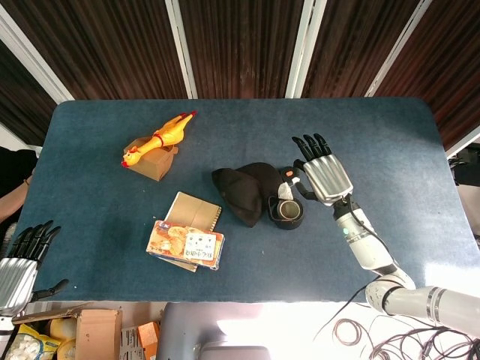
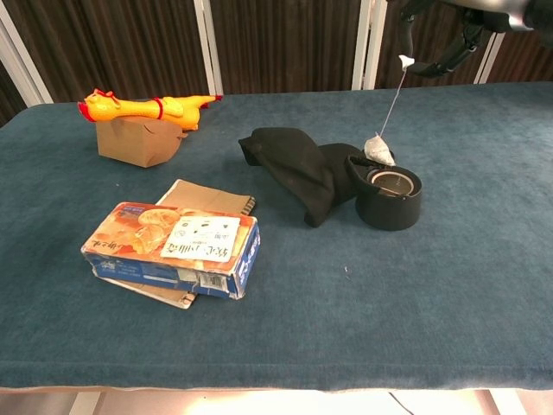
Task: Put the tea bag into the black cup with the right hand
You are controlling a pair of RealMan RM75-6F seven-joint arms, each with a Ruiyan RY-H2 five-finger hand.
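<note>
The small white tea bag (image 2: 377, 148) hangs on its thin string just over the far rim of the squat round black cup (image 2: 390, 198), touching or nearly touching that rim; it is not down inside the cup. In the head view the tea bag (image 1: 285, 193) shows as a pale scrap at the cup's far edge. The string runs up and slightly away from the cup to a white tag pinched in the silver-and-black right hand (image 2: 441, 43), which hangs above and beyond the cup with its other fingers extended. From the head view the right hand (image 1: 321, 172) sits just beyond the black cup (image 1: 286, 212), on the cup's right-hand side, fingers pointing away toward the far edge of the blue cloth-covered desk (image 1: 375, 135).

Touching the cup on its other side lies a crumpled black cloth (image 2: 298, 169). A small orange-dotted black lid or tab (image 2: 377, 154) sits at the cup's far rim, just behind the tea bag.

Well away from the cup, toward the near left of the desk, a printed snack box (image 2: 171, 248) lies on top of a brown spiral notebook (image 2: 207, 197). Farther from the cup, at the far left, a yellow rubber chicken (image 2: 147, 107) rests on a small brown cardboard box (image 2: 138, 138).

The left hand (image 1: 21, 262) is off the desk's near left corner, far from the cup, fingers spread and holding nothing.
</note>
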